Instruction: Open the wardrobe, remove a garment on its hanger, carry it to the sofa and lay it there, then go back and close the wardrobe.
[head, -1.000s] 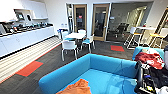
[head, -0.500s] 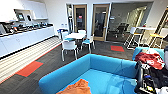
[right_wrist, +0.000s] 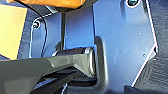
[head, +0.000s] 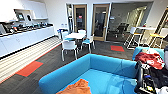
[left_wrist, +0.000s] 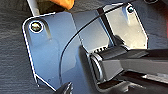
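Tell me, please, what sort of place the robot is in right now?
Most likely an office break room or lounge: a kitchen counter runs along one wall, a small white table with chairs stands mid-room, and a blue sofa fills the foreground.

The garment (head: pixel 76 88) is cut off by the lower edge of my head view, and so is the sofa (head: pixel 75 71). My wrist views show my fingers.
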Motion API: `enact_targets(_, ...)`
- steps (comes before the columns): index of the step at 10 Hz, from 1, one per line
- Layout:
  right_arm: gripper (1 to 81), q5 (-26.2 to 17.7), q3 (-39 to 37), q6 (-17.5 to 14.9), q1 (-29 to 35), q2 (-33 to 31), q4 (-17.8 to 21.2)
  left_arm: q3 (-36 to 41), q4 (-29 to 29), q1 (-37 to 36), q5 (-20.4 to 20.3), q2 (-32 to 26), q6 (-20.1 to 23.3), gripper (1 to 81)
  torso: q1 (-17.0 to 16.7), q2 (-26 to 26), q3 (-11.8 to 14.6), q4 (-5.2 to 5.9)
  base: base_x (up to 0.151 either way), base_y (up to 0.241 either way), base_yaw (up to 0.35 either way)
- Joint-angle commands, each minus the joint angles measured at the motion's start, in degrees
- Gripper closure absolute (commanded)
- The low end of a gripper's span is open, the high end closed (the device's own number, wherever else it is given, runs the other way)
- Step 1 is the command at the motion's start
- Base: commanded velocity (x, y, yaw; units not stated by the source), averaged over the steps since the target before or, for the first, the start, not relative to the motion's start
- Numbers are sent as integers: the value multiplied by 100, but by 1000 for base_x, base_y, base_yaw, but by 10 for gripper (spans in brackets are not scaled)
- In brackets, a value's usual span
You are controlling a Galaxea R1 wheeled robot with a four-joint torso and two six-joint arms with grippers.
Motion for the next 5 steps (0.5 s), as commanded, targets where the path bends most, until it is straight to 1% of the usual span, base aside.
enact_targets(1,10,-278,-8,-21,129,45,-14,-18,-22,-170,233,15,-13,10,3,0,0,0,-72,0,0)
enact_targets(3,10,-278,-8,-21,120,37,-23,-18,-14,-171,233,15,-13,10,3,0,0,0,-84,0,0)
enact_targets(5,10,-287,-8,-30,120,46,-23,-18,-14,-179,233,15,-13,10,3,-2,2,0,-100,0,0)
